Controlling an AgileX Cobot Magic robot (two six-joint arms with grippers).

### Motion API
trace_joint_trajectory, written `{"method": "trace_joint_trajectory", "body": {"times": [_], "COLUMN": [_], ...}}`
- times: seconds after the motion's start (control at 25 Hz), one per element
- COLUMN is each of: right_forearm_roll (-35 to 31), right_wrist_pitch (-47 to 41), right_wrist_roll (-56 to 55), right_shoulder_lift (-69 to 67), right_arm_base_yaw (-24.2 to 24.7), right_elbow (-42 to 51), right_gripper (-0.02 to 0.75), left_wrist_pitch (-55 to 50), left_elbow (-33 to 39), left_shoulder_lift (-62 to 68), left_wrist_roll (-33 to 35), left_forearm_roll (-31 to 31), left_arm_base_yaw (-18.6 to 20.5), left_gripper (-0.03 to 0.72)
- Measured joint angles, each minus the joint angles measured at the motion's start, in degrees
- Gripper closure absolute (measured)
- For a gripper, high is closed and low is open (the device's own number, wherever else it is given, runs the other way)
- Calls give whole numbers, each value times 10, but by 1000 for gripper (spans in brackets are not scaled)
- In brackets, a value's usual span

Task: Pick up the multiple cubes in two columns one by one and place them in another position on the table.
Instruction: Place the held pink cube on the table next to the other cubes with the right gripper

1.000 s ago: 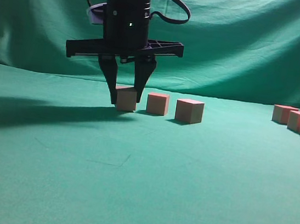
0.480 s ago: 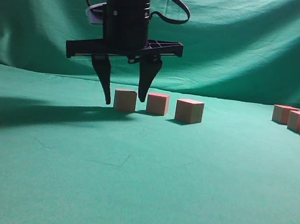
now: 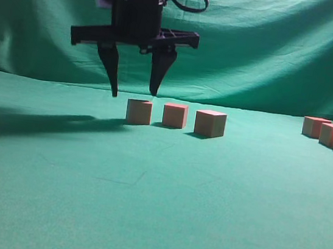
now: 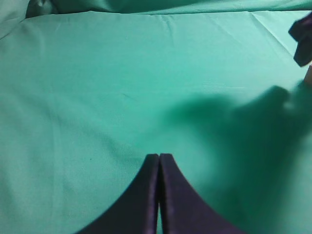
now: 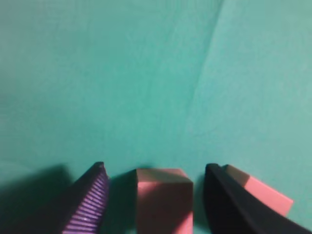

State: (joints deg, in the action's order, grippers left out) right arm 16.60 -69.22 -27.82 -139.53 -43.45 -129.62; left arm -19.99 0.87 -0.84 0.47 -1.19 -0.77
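Where the open right claw (image 3: 132, 89) hangs, salmon-topped, tan-sided cubes (image 3: 139, 111) sit.

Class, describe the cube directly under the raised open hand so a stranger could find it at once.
Start at the black right hand hanging open above the table. Below it three cubes stand in a short row on the green cloth. The one meant is the leftmost cube, directly under the fingers, with bare cloth to its left and the middle cube to its right.
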Motion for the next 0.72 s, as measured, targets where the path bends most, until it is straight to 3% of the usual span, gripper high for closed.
{"method": "trace_joint_trajectory", "body": {"times": [0.4,0.72], "right_forearm_roll": [53,49], "right_wrist_pitch": [-19,-29], "right_wrist_roll": [75,139], "right_shoulder_lift": [13,174], "right_arm_base_yaw": [0,0], "right_elbow": [-124,-126], "right_gripper": [337,337], "left_wrist_pitch": [0,0], "left_elbow": [0,0], "left_shoulder_lift": [0,0], "left_wrist_roll": [0,0], "left_forearm_roll": [0,0], "left_arm_base_yaw": [0,0], "left_gripper": [688,688]}}
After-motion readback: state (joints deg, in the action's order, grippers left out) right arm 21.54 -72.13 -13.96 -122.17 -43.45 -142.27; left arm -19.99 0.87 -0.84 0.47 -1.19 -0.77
